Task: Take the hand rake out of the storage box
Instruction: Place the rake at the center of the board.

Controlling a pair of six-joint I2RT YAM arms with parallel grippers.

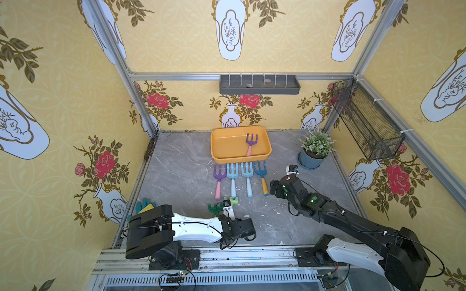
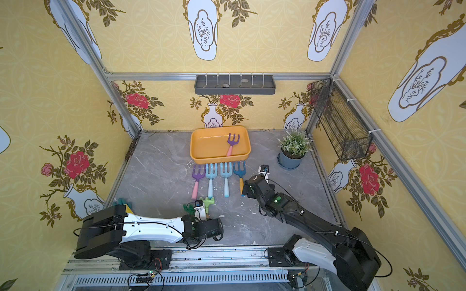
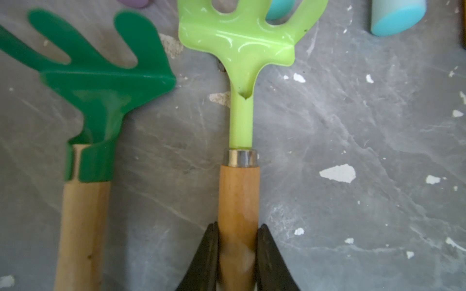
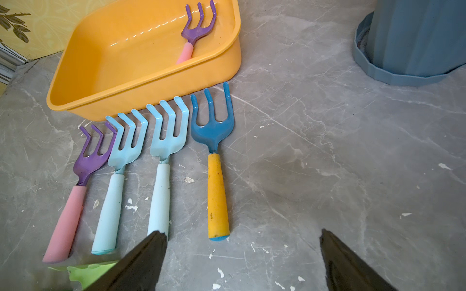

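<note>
Though top views hide the grip, left wrist shows left tool (image 3: 238,226) clamping lime rake (image 3: 239,45); right tool (image 4: 242,231) gapes wide.

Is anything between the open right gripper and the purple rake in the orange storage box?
Only low things: the storage box's near wall, which the purple rake's handle leans on, and the yellow-handled blue rake lying on the table before the right gripper. From above the way looks clear.
</note>
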